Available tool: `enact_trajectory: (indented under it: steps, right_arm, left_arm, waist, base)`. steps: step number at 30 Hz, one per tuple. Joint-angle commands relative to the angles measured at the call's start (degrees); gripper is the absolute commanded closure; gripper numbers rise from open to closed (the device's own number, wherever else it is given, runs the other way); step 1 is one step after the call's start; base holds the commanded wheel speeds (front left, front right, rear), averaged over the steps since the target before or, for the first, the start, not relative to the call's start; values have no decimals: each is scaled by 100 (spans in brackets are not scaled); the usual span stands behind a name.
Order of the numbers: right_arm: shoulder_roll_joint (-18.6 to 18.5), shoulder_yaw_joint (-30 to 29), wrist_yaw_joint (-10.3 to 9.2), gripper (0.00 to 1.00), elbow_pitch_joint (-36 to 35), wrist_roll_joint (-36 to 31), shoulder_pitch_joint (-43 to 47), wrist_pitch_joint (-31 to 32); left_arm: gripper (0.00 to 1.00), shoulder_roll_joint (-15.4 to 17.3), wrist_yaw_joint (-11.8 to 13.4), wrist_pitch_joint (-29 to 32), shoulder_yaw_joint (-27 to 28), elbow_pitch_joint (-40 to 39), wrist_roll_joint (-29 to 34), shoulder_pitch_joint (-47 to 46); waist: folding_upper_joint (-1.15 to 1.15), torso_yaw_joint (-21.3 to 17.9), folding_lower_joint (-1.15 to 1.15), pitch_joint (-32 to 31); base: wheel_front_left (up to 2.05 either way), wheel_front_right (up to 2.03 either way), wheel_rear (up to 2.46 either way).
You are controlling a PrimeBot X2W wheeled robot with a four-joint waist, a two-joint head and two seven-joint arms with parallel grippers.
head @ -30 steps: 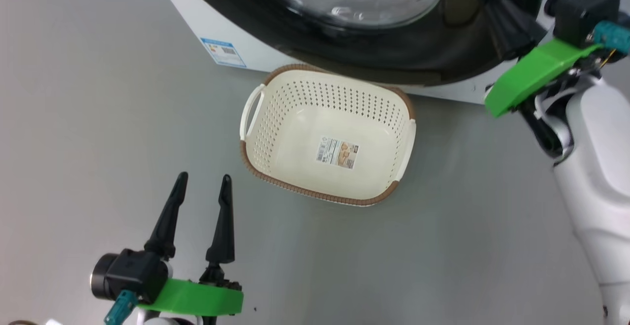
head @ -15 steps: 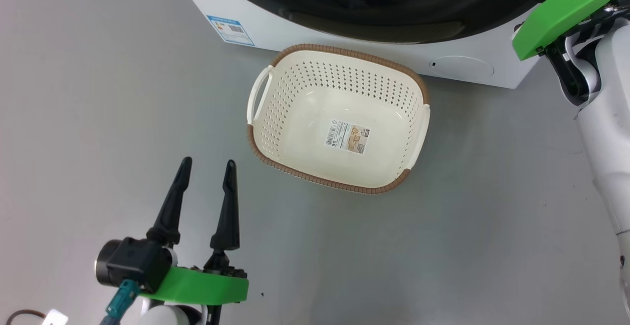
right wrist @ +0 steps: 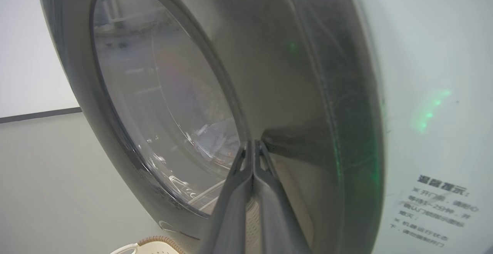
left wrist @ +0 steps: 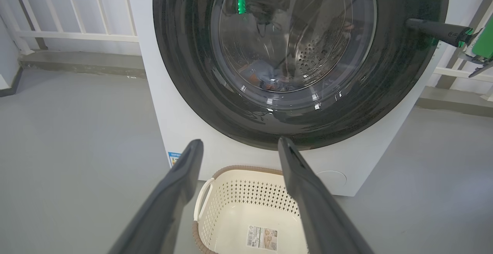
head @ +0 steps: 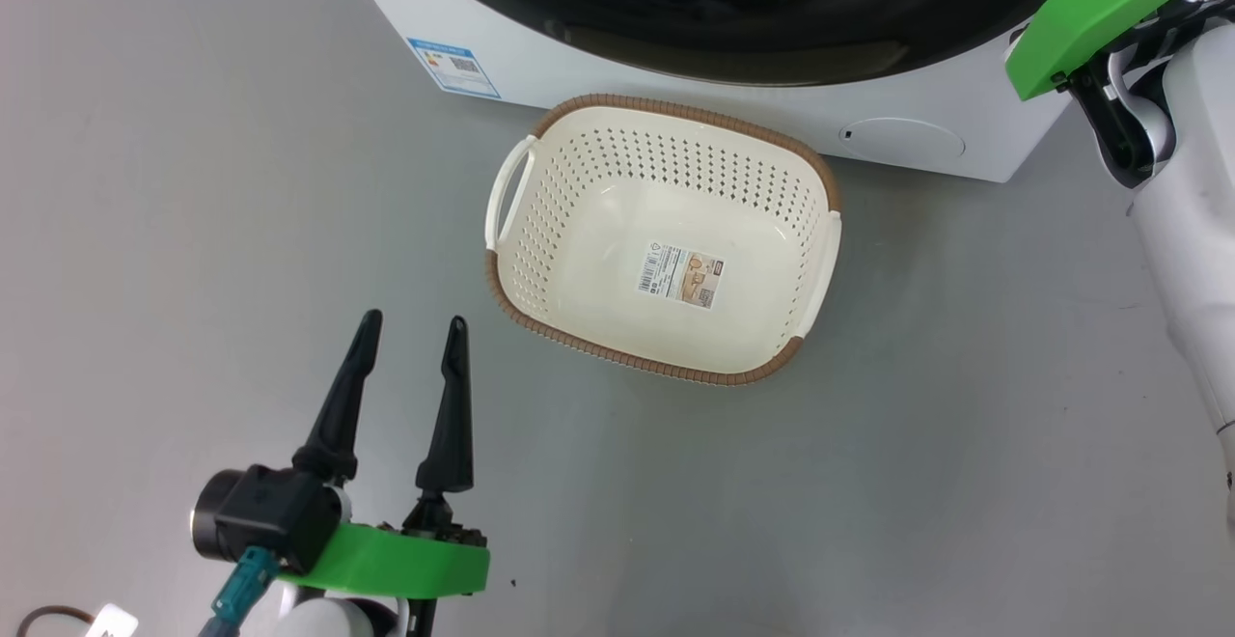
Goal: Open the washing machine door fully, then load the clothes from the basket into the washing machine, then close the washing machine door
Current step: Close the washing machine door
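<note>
Off to your left, at seven o'clock in the head view, the left gripper (head: pixel 413 318) hangs over the grey floor (head: pixel 145 232), and its two dark fingers are spread wide. Move toward the middle and there's the basket (head: pixel 666 367), sitting on the floor just in front of the washing machine (head: pixel 598 87). Its pale bottom is bare and the barcode sticker (head: pixel 680 273) faces up. The machine fills twelve o'clock, with the blue label (head: pixel 453 66) at eleven and the round flap (head: pixel 902 138) at one.

In the left wrist view, the door (left wrist: pixel 185 73) looks to lie flat against the machine front. Through its glass you can see the clothes (left wrist: pixel 265 79) lying low in the drum, at six o'clock of the window.

Now to your right. The right gripper (left wrist: pixel 414 24) reaches in at the door's three o'clock rim. From its own wrist camera, the right gripper's (right wrist: pixel 253 144) fingers are pressed tight together, tips against the black ring beside a dark recess.
</note>
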Motion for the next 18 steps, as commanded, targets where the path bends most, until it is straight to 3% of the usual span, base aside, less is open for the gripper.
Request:
enact_trajectory:
  steps: [1, 11, 18]
  right_arm:
    - [22, 80, 1, 100, -47, 59, -149, -88]
    - [176, 620, 1, 100, -129, 412, 413, -287]
    - [297, 570, 1, 100, -604, 647, 1055, -372]
  left_arm:
    - [0, 93, -32, -45, 217, -73, 61, -74]
    - [0, 91, -55, -46, 321, -29, 161, 5]
    - [0, 120, -77, -46, 358, 39, 308, 34]
  waist:
    - [0, -14, 0, -25]
    - [0, -223, 0, -255]
    - [0, -503, 0, -455]
  base:
    - [0, 0, 0]
    - [0, 0, 0]
    - [0, 0, 0]
